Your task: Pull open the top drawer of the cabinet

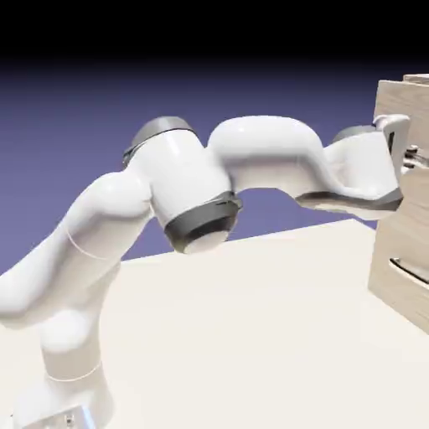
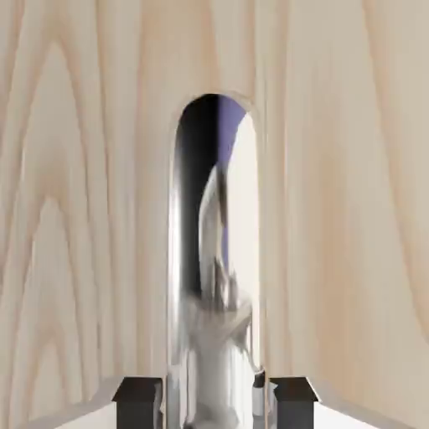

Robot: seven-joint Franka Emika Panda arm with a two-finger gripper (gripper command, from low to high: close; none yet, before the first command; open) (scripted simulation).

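The cabinet (image 1: 400,226) of pale wood grain stands at the exterior view's right edge. My arm reaches across to the top drawer (image 1: 392,102), and my gripper (image 1: 411,156) is pressed up against its front at handle height. In the hand view the top drawer (image 2: 84,209) fills the picture with wood grain. Its shiny bar handle (image 2: 214,251) runs up the middle, between my two dark fingertips (image 2: 138,400). My gripper (image 2: 215,405) is shut on that handle. In the exterior view part of the handle shows just to the right of the hand.
A second drawer front sits below the first, with its own bar handle (image 1: 410,272). The pale tabletop (image 1: 251,335) stretches from the robot's base to the cabinet's foot.
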